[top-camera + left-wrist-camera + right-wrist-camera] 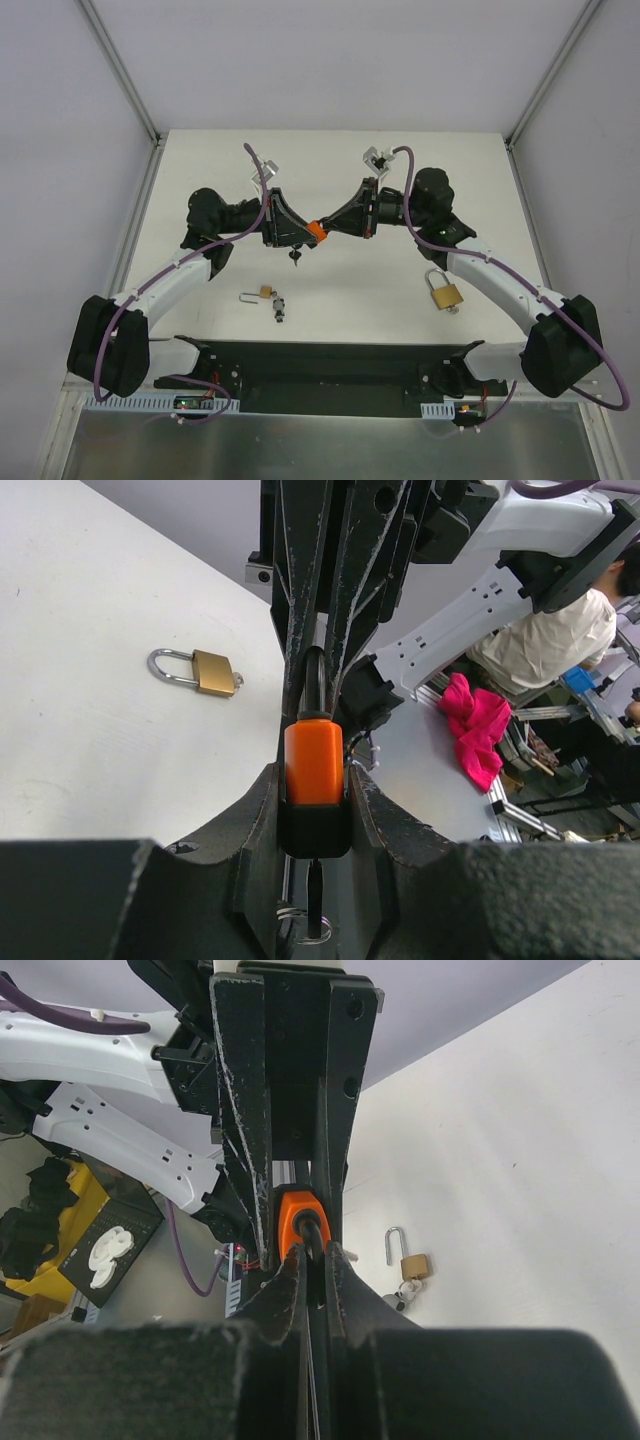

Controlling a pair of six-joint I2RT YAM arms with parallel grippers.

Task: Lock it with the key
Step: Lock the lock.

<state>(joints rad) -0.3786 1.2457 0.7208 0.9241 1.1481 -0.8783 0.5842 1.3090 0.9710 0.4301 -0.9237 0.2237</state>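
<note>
Noting the left arm (160, 275) and right arm (500, 275) bent inward, wrists level, meeting tip to tip above the middle of the white matte tabletop (330, 170). Between them, clear of the surface, we see the orange plastic-cased padlock (317, 231) (313, 763) (298, 1215). The left jaws are closed against the flanks of its smooth, block-shaped body. The right jaws are pinched on its thin black shackle (312, 680) (308, 1235). A dark key (295, 256) (315, 890) with a wire ring projects from the lock's lower end. The finger faces are scuffed black plastic. A small brass padlock (265, 292) (415, 1266) with its steel shackle swung open lies near the left base. A larger brass padlock (445, 292) (215, 673) lies by the right forearm.
</note>
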